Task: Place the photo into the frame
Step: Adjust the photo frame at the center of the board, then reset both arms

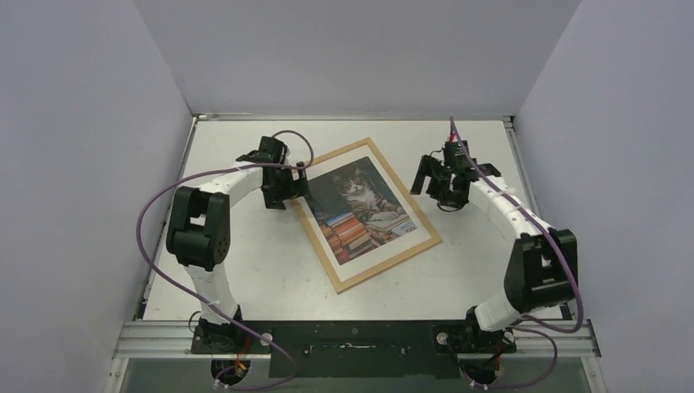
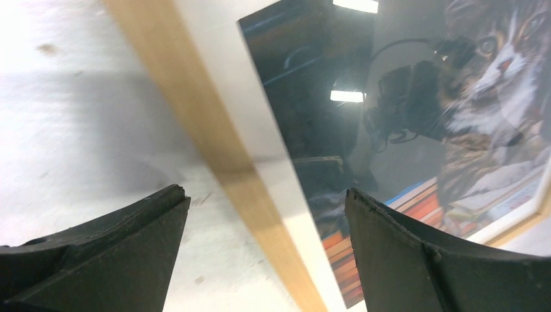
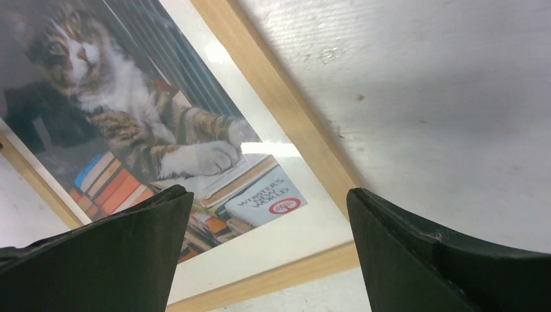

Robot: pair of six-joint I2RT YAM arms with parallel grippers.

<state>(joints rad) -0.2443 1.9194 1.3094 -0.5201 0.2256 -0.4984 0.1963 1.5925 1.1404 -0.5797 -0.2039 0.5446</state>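
The photo, a tabby cat on stacked books with a white border, lies face up inside the light-wood frame, which rests flat and turned at an angle on the table. My left gripper hovers open at the frame's left edge. In the left wrist view its fingers straddle the wooden rail, one over the table, one over the glossy photo. My right gripper stands open just right of the frame. In its wrist view the frame's corner and the photo lie below the spread gripper. Neither gripper holds anything.
The white table is walled in by grey panels at the back and both sides. A metal rail runs along the near edge by the arm bases. Purple cables loop from both arms.
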